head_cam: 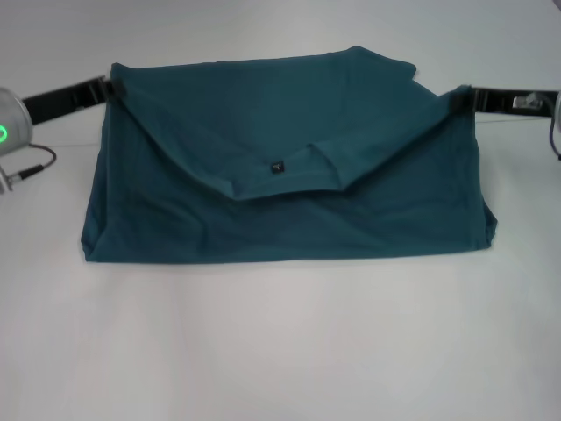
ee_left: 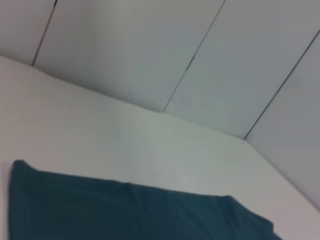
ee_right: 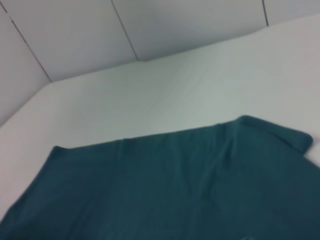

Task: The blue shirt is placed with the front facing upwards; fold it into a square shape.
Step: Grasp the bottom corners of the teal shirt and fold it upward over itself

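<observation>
The blue shirt lies across the middle of the white table, doubled over, with only plain teal fabric showing. Its collar edge sags in a shallow V toward a small dark neck tag. My left gripper pinches the left end of the shirt's lifted upper layer. At the right end my right gripper pinches the cloth, which sags between the two. The shirt fills the low part of the left wrist view, and the shirt also shows in the right wrist view. Neither wrist view shows its own fingers.
The white table stretches wide in front of the shirt and on both sides. A pale panelled wall rises behind the table's far edge. A cable hangs by the left arm.
</observation>
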You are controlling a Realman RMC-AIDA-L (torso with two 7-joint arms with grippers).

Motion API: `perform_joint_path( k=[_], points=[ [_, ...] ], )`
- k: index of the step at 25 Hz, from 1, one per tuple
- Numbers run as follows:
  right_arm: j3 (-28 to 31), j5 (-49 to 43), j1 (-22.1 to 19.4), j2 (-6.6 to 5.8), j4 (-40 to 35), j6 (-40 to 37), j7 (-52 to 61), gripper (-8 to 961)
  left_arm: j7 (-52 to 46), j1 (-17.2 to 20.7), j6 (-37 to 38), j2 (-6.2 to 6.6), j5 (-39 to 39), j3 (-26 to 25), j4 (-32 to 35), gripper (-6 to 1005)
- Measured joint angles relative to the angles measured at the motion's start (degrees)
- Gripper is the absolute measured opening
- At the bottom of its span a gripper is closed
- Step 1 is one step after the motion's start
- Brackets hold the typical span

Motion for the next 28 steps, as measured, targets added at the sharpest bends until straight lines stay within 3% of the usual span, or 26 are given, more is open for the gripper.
perform_joint_path(
  k=[13,24,28],
  points=[
    [-0.3,-0.2,0.2,2.26,3.5,7.4,-3.6,18,5.2,0.4,-6.3,-1.96,-0.9,0.1,-2.9,13],
    [-0.7,0.0,-0.2,3.69,4.8,11.0,-5.4,19,5.7,1.5,-6.6,-2.55,-0.9,0.1,-3.0,14],
    [-0.9,-0.1,-0.3,4.09,4.8,11.3,-5.5,20,7.5,1.9,-6.3,-3.63,-1.0,0.1,-2.5,14]
  ],
)
